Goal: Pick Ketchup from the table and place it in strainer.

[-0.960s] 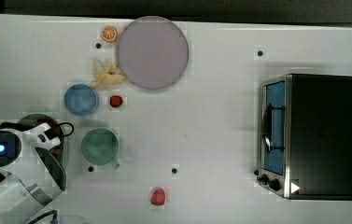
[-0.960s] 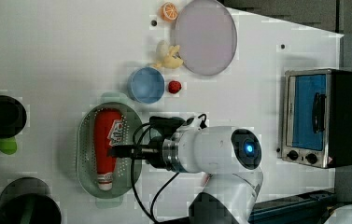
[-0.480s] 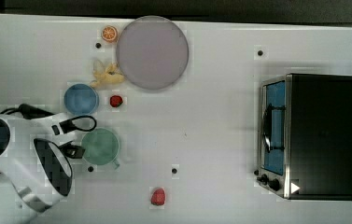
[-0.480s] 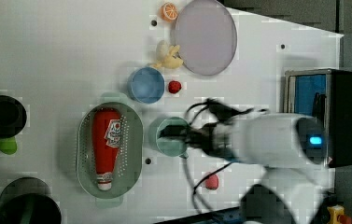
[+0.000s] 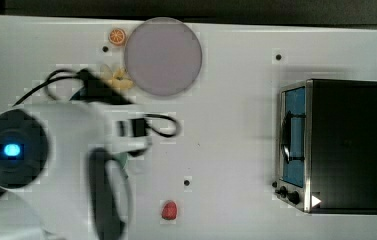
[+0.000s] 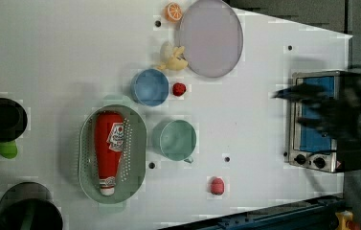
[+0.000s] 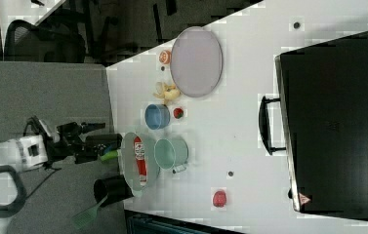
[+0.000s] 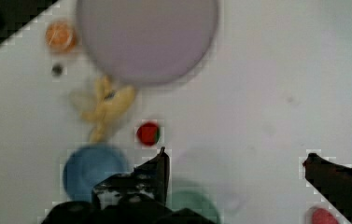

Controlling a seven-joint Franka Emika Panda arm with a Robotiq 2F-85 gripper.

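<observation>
Fingers [image 8: 234, 161]: spread wide, two dark tips [image 8: 157, 170] well apart, nothing between them, touching nothing; hanging above the white bench [image 6: 245, 124].
Below the fingers: in the wrist view, a small dark-red berry-like piece [image 8: 148, 133], a round blue bowl [image 8: 92, 170], part of a smaller round green bowl [image 8: 194, 203], a pale yellow banana-like lump [image 8: 106, 105], a large round lilac plate [image 8: 145, 37], a small orange slice [image 8: 59, 36], and a pinkish-red strawberry-shaped lump [image 8: 323, 217] at the edge.
Arm: blurred white body with a blue light and looping black cable over the top view's left [image 5: 51, 150]; blurred in front of the toaster oven at the left view's right.
Ketchup: slim red bottle [image 6: 109, 148] with a white label, lying lengthwise inside the strainer, white cap toward the left view's bottom.
Strainer: large pale green oval plastic basin [image 6: 137, 153] with a dotted middle, on the bench at the left view's lower left, just beside the green bowl [image 6: 175, 140], below the blue bowl [image 6: 149, 87].
Further off: silver toaster oven with blue glass door [image 5: 336, 145] at the top view's right; black round pots [image 6: 1, 117] and a lime-green piece [image 6: 6, 149] at the left view's left edge.
In the way: nothing between the fingers and the bench.
</observation>
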